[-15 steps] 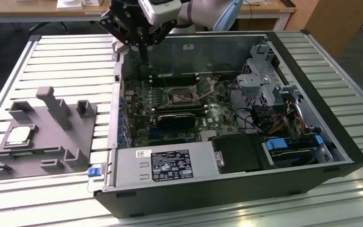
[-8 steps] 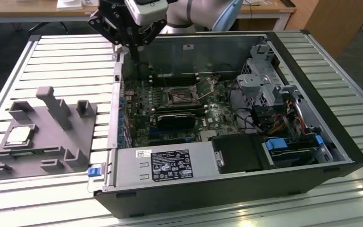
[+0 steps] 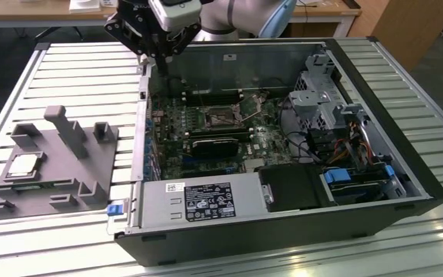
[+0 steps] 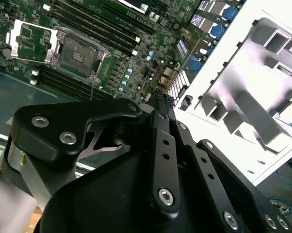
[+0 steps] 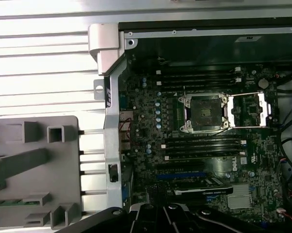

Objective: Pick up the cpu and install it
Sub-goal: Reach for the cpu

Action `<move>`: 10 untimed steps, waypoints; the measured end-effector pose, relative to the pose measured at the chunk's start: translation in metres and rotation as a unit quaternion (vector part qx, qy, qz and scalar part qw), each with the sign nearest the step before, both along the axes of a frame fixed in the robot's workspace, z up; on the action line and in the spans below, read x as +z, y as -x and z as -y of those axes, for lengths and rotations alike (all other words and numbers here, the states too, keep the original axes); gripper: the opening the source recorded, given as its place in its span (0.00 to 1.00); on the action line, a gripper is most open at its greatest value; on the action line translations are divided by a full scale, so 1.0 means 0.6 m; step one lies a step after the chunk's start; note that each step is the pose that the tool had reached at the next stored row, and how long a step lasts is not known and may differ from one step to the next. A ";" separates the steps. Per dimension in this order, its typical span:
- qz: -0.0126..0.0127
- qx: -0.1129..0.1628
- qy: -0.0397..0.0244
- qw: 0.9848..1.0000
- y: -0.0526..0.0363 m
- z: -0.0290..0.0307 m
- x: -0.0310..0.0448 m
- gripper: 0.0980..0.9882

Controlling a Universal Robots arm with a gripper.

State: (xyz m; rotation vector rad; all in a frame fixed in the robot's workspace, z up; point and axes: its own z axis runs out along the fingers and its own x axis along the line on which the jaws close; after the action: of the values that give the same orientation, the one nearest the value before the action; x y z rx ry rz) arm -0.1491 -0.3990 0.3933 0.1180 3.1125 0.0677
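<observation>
Note the gripper (image 3: 160, 69) poised high over the wall of the case (image 3: 140, 167) at the exterior view's left, jaws pinched narrow and gripping nothing. Find the cpu (image 3: 23, 164) lying flat in a pocket of the tray (image 3: 90, 186), out on the table (image 3: 75, 75) beside the case and well apart from the gripper. Look to the socket (image 5: 204, 112) in the first wrist view: uncovered, frame swung aside, not yet filled.

Judging from here, beware of:
- Meeting the cpu with jaws this narrow, thus pressing on its shiny top instead of straddling its rim.
- Pinching off-centre, thus tilting or dropping so thin a chip among the tray's posts.
- Crossing low between tray and socket, thus clipping the case wall.
- Seating the chip turned or tilted, thus harming the socket.
</observation>
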 end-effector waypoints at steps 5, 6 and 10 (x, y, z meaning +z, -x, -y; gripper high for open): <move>0.000 0.000 0.000 1.000 0.005 -0.0001 0.000 0.01; 0.000 0.000 0.000 1.000 0.006 0.0000 0.000 0.01; 0.000 0.000 0.000 1.000 0.015 0.0000 0.000 0.01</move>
State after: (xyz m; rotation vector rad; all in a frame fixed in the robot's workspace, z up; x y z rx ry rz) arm -0.1578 -0.3990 0.3931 0.1180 3.1127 0.0675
